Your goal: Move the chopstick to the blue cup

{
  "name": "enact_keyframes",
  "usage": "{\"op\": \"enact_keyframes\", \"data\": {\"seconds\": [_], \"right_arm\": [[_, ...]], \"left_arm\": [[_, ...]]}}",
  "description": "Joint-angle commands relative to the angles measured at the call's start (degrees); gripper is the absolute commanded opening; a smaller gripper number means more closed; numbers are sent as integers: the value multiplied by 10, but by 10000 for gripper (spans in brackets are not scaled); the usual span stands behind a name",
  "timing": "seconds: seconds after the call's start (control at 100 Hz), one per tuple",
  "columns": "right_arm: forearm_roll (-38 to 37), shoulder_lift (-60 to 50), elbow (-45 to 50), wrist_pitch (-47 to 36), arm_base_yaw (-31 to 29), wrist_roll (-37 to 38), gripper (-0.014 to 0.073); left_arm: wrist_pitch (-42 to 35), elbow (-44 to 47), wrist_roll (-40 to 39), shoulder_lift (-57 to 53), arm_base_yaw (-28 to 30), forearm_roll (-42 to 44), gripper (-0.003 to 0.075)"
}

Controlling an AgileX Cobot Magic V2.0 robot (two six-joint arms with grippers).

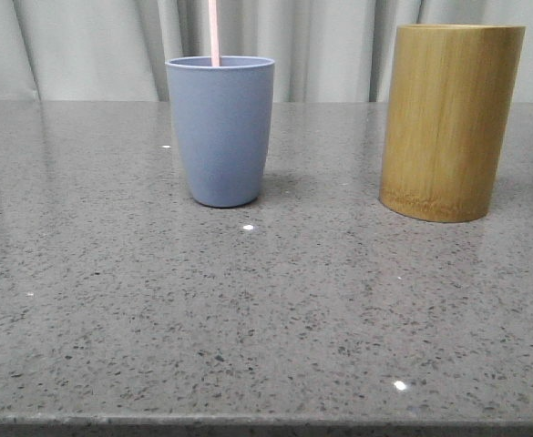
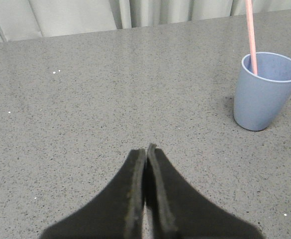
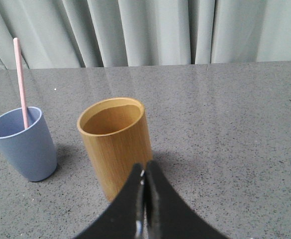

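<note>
Standing in the blue cup [image 1: 220, 132], the chopstick [image 1: 214, 32] leans against its rim; the left pincer [image 2: 146, 152] hovers with jaws pressed together, holding nothing, well apart from that cup; the right pincer [image 3: 144, 172], likewise closed and empty, sits just beside the bamboo holder [image 3: 116, 144] on the worktop [image 1: 266, 309].

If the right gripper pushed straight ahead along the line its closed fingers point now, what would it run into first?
Most likely the tall tan bamboo cylinder, which stands directly beyond the shut right gripper in the right wrist view. How near it is cannot be judged. The pale grey-blue cup holding the pink chopstick sits off to one side.
</note>
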Motion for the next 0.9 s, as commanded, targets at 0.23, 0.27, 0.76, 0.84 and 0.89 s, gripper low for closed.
{"op": "enact_keyframes", "data": {"seconds": [0.23, 0.27, 0.76, 0.84, 0.89], "right_arm": [[-4, 3, -14, -43, -3, -2, -105], [-4, 3, -14, -43, -3, -2, -105], [-4, 3, -14, -43, -3, -2, -105], [-4, 3, -14, -43, -3, -2, -105], [-4, 3, -14, -43, -3, -2, -105]], "left_arm": [[-39, -14, -3, 5, 2, 4, -19], [-39, -14, -3, 5, 2, 4, -19], [-134, 21, -3, -8, 31, 39, -19], [-200, 57, -3, -25, 49, 39, -19], [-236, 82, -3, -36, 62, 37, -19]]}}
